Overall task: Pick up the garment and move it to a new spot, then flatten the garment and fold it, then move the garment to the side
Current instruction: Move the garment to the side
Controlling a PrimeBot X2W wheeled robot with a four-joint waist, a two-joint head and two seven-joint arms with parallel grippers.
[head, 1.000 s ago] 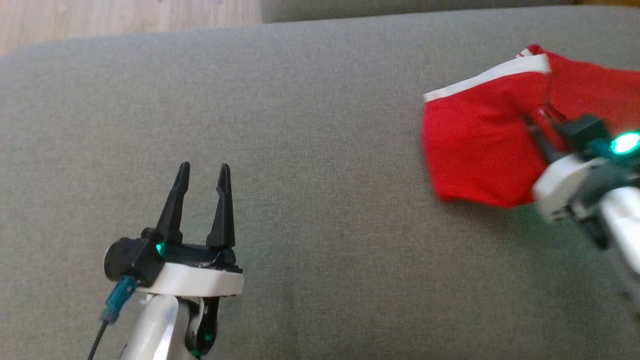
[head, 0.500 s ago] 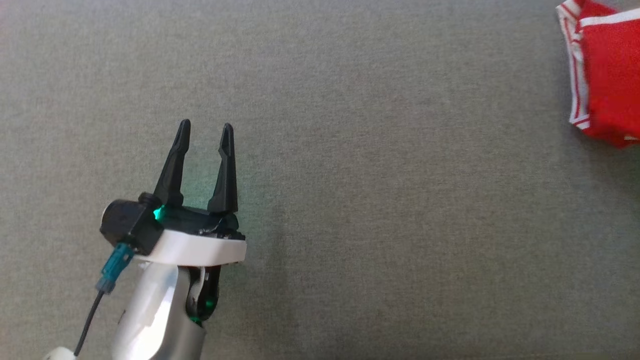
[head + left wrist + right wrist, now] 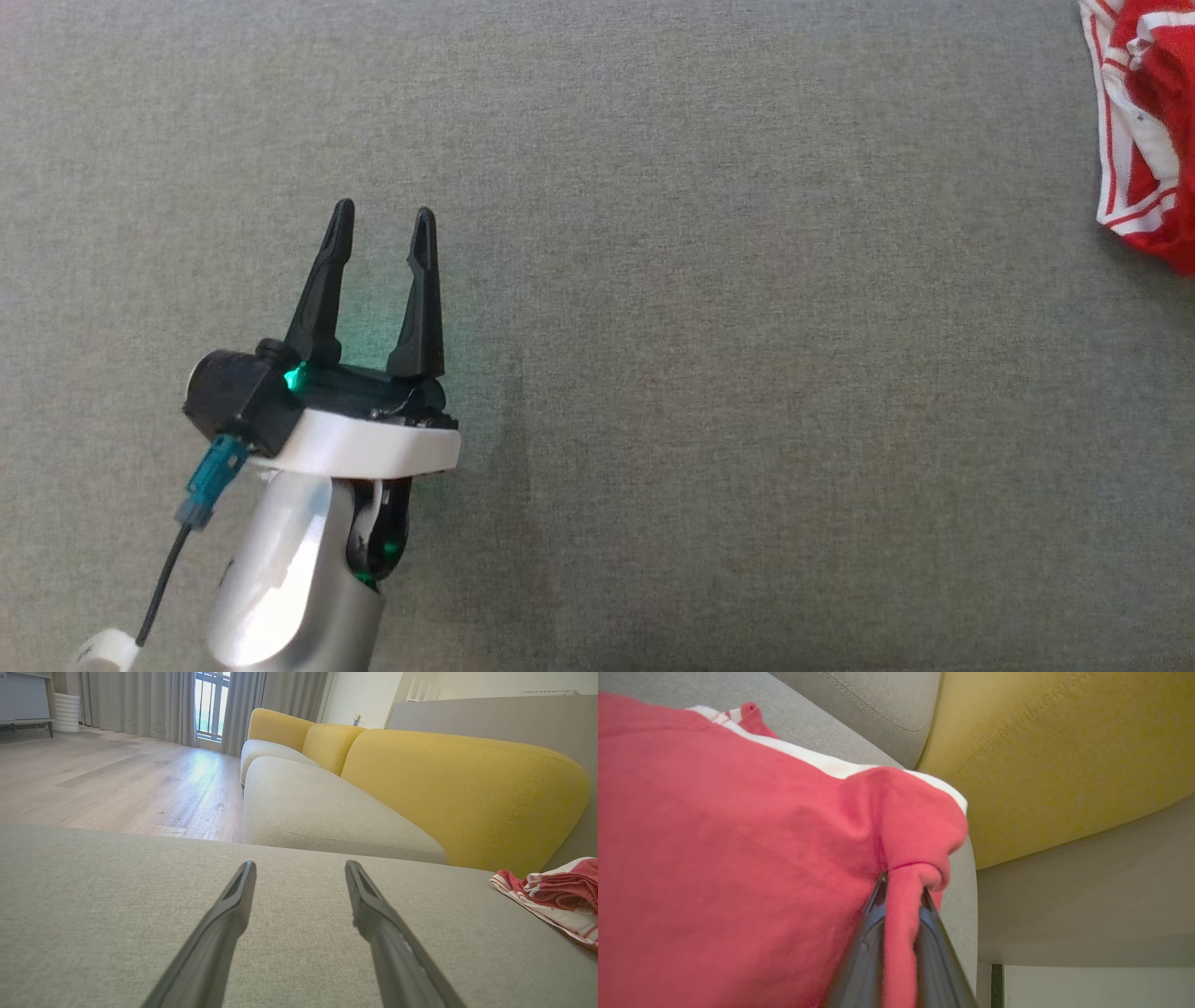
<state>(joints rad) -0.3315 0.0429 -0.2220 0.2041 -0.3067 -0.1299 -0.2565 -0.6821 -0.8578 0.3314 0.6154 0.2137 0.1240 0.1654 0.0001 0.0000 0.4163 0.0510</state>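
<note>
One garment (image 3: 1144,140), red with white and red-striped trim, lay bunched at the far right edge of the head view on the broad grey cushion (image 3: 747,373). The left wrist view showed it (image 3: 556,891) crumpled low on the same cushion (image 3: 93,905), off to the side of that arm's fingers.

Two tools were seen. The left tool (image 3: 385,209) hovered over the grey cushion at the lower left, its two dark fingers spread apart and holding nothing, well apart from the garment, with a bare stretch of grey fabric between them. A teal connector (image 3: 210,481) with a black cable hung at its wrist. From its own camera the left tool (image 3: 300,864) pointed along the cushion toward a sofa.

The right tool (image 3: 902,884) was clenched on a fold of the garment (image 3: 738,835), red cloth pinched between its two fingers and draping across most of that view.

Beyond the cushion stood three yellow back cushions (image 3: 462,793), the nearest one just behind the garment, above a pale grey seat (image 3: 317,812). A wooden floor (image 3: 117,779) ran back to grey curtains (image 3: 135,700) on both sides of one window (image 3: 210,700).
</note>
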